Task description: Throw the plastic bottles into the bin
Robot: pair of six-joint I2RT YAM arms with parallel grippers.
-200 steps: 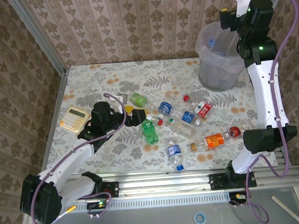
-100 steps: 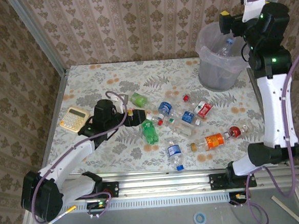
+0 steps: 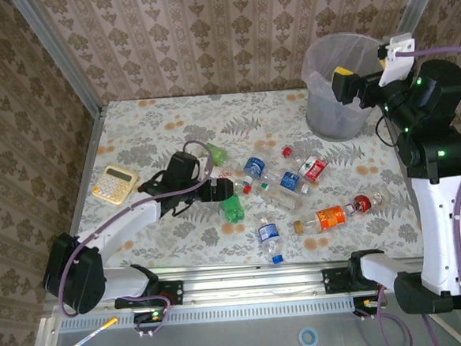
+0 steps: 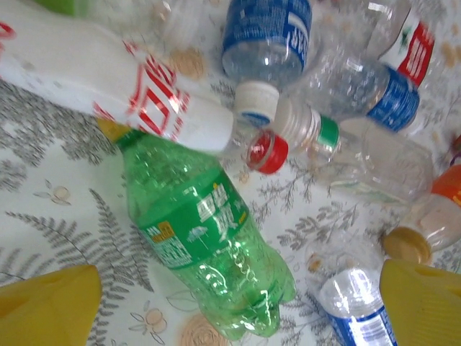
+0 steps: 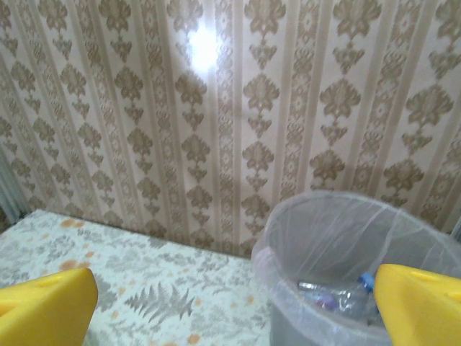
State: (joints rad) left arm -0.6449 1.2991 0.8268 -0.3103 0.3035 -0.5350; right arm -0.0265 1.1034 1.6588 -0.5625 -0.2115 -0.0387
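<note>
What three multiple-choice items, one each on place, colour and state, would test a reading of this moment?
1. Where does the calculator lie?
A) near the table's left edge
B) near its right edge
C) at its middle

2. What colour is the bottle lying just ahead of the left end effector?
A) orange
B) green
C) clear

3. How is the right end effector?
A) shut on a bottle
B) shut, empty
C) open, empty

Answers:
1 A, in the top view it sits alone by the left edge.
2 B, the left wrist view shows it green with a green label.
3 C, its yellow fingers stand wide apart with nothing between them.
</note>
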